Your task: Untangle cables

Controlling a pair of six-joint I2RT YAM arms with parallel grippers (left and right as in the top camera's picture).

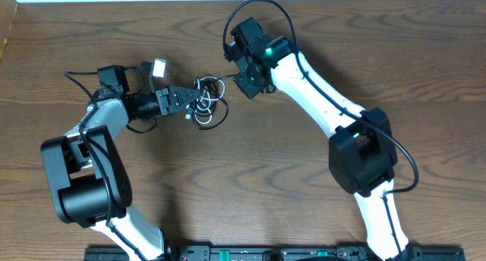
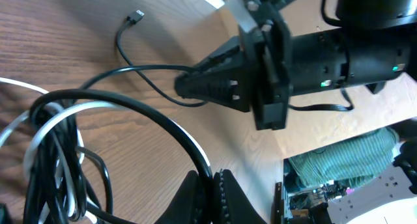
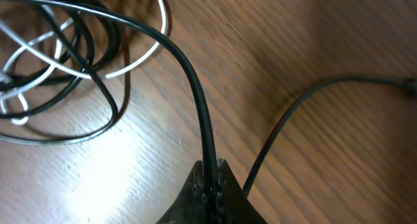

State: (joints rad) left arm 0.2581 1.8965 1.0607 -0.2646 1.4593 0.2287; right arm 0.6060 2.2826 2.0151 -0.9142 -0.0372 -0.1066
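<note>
**Cables point(image 1: 206, 102) heaped between the two sets of fingers, one strand clamped in each**

The tangle lies on the wooden table point(image 1: 304, 208), just ahead of both sets of fingertips.

The left gripper point(image 2: 210, 182) has its fingers pressed narrow on a black cable point(image 2: 153, 116). This cable arcs up from the tips and away to their left, into the coils. A white cable point(image 2: 49, 122) loops through those coils, left of these fingers and untouched by them.

The right gripper point(image 3: 212, 172) has its fingers drawn together on a black strand point(image 3: 202, 116). This strand rises from the tips and bends left toward the loops ahead.

The strand's free end point(image 3: 281, 123) runs out just right of these fingers. A small plug end point(image 2: 135, 15) lies beyond the right fingertips.

It cannot be told whether the two held strands are one cable.
</note>
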